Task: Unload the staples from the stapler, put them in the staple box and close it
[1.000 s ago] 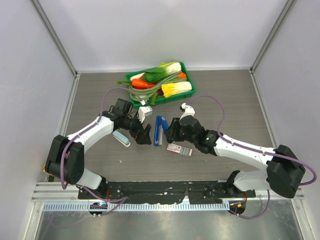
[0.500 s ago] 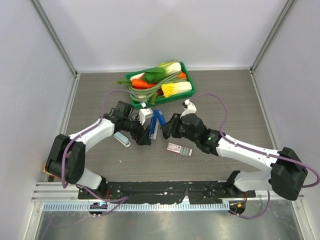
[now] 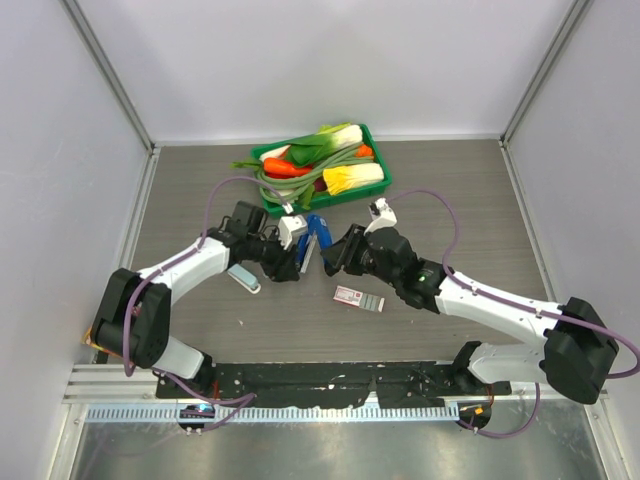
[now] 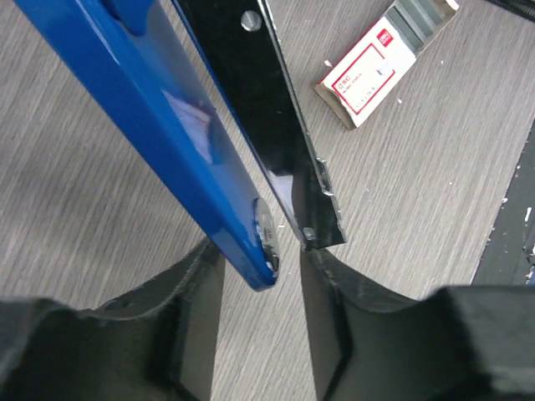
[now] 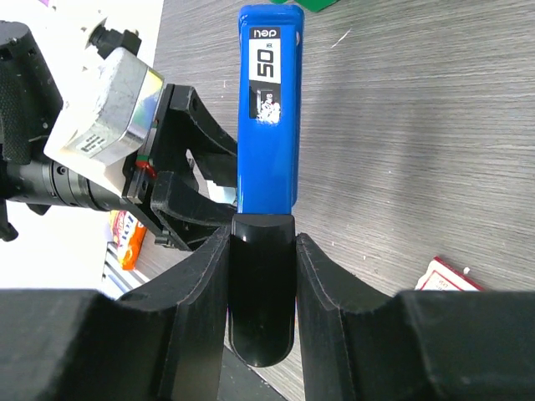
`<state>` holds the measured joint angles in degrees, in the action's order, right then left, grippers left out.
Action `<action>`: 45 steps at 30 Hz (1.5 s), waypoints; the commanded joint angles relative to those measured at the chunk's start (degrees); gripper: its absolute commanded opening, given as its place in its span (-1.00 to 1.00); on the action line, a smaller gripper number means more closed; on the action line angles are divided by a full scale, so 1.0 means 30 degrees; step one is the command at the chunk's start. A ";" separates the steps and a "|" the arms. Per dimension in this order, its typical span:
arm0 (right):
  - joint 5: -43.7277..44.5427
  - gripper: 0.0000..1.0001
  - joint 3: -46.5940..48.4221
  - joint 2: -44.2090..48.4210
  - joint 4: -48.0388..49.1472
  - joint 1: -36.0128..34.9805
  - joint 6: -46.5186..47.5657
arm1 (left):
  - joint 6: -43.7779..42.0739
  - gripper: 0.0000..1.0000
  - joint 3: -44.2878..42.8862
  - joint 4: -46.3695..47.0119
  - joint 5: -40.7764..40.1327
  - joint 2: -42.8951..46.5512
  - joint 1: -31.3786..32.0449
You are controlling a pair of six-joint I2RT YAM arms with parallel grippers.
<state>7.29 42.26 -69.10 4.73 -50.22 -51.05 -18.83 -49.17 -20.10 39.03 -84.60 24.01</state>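
The stapler is off the table, held at its rear end, its long axis running roughly 12 to 6 in the top view. In the left wrist view it is splayed: the blue top and the black base part in a narrow V, and both ends come down into the gap between the fingers. In the right wrist view the blue top carries a black-and-white label reading "50".

The right gripper comes in from 4 o'clock of the stapler. Its fingers are clamped on the stapler's black rear end.

The left gripper sits at 8 o'clock of the stapler. Its fingers stand apart, one on each side of the stapler's two ends. The black base seems to meet the right-hand finger, but I cannot tell whether the fingers press on it.

At 5 o'clock of the stapler a red-and-white box lies flat, one end open, grey inside. At 8 o'clock, beyond the left gripper, lies a pale teal-and-white oblong. At 12 o'clock, just beside the stapler's far end, a green tray holds vegetables.
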 commanded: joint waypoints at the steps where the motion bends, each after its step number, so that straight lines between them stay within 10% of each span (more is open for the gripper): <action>1: -0.1081 -0.99 0.0064 0.0827 0.3519 -0.0049 -0.1236 | -0.0403 -0.20 0.0245 0.1718 -0.0790 0.0425 0.0112; 21: -0.5739 -0.99 0.0152 0.0651 -0.0256 0.0420 0.3184 | -0.6202 -0.49 0.4931 1.0210 -1.1628 0.1833 0.2893; 45: -0.5214 -0.98 -0.1372 0.3142 -0.4918 0.0010 0.5180 | -0.9751 -0.56 0.7981 2.0059 -1.6817 -0.0893 0.5532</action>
<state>-8.25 37.69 -61.36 -13.91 -49.63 -35.83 -45.91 -24.99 30.96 -7.88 -87.18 39.75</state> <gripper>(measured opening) 0.384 0.232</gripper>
